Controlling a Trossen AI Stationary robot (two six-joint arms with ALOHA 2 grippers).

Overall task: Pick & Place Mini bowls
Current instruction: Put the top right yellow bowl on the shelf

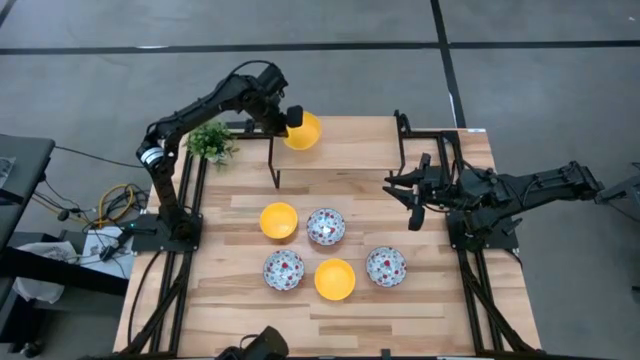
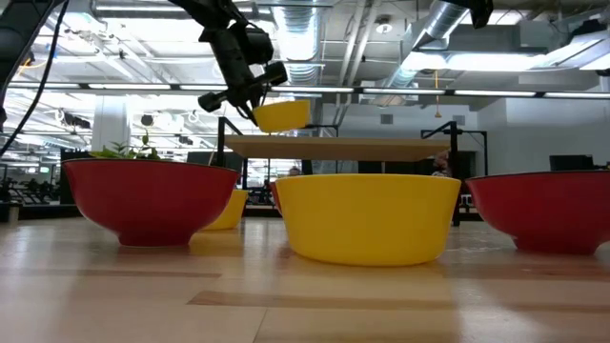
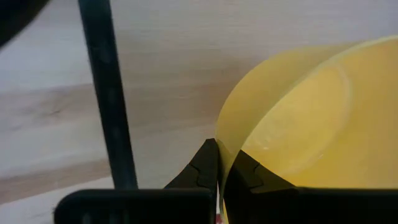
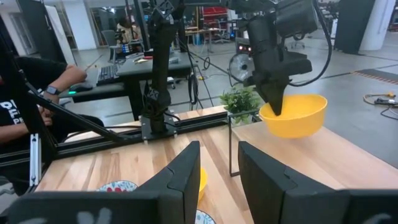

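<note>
My left gripper [image 1: 293,118] is shut on a plain yellow mini bowl [image 1: 304,131] and holds it above a raised wooden shelf [image 1: 350,145] at the table's far side. The same bowl [image 4: 293,115] shows in the right wrist view. On the table below stand two yellow bowls [image 1: 279,220] [image 1: 335,279] and three patterned bowls [image 1: 325,227] [image 1: 283,270] [image 1: 386,266], each on its base. At the table's right side my right gripper [image 1: 415,195] hovers level and open, with nothing between its fingers [image 4: 186,177]. My left gripper pinches the yellow bowl's rim [image 3: 231,140], one finger inside the bowl and one outside on its wall. The fingers slant steeply down from above, from the table's left. The bowl hangs nearly upright, clear of the shelf [image 2: 334,148].
A small green plant [image 1: 212,142] stands at the far left by the shelf's black legs [image 1: 274,165]. Black arm frames run along both table sides. A person sits beyond the table [image 4: 37,93]. Bare wood lies between the bowls and the shelf.
</note>
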